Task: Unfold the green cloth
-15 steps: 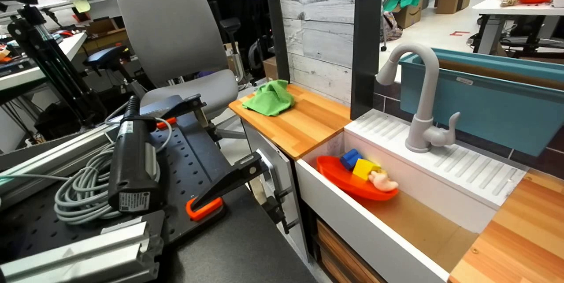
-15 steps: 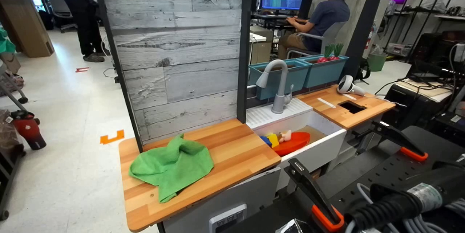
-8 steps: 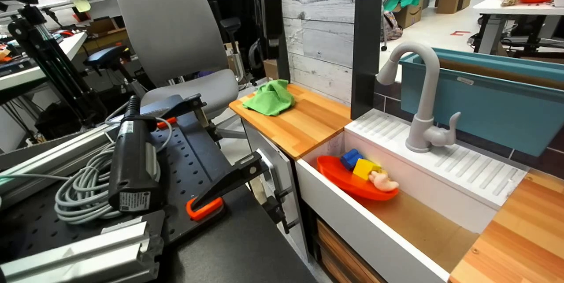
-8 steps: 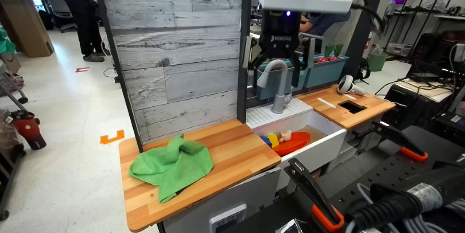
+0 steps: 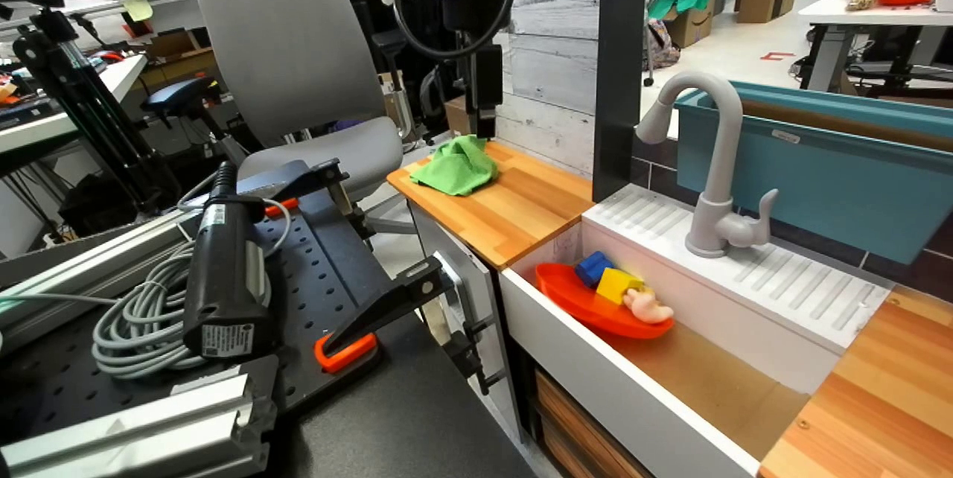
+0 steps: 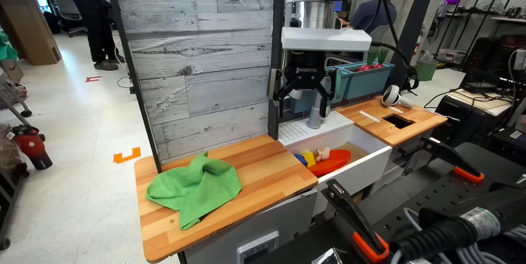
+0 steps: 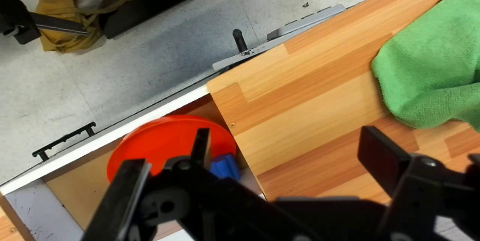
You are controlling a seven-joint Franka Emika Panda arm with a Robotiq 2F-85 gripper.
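- The plank panel (image 6: pixel 197 58) rises along the back of the wooden counter (image 6: pixel 263 181), near the green cloth (image 6: pixel 201 194); we cannot tell whether panel and cloth touch. Coming down too far back could knock us against it.
- The sink (image 5: pixel 618 381) adjoins the counter, with a red dish (image 5: pixel 573 308) inside. If we drag the cloth too far that way, an end could droop in.
- At the counter's front edge, a careless pull could slide the cloth off onto the floor (image 6: pixel 90 132).
- The cloth lies bunched near the counter's end away from the sink, its flaps overlapping. It looks thin and soft, so we may pinch several layers together and carry the bundle instead of spreading it.
- Our gripper (image 6: pixel 302 108) hangs above and to the sink side of the cloth, apart from it, fingers (image 7: pixel 378 158) spread wide with nothing between them. Closing here would catch only air; the wrist view cuts off part of the cloth, which could mislead our aim.
- The raised peak (image 6: pixel 203 161) of the cloth looks easiest to grip, but lifting there probably gathers the folds. Lower layers are hidden, so we could choose the wrong corner.
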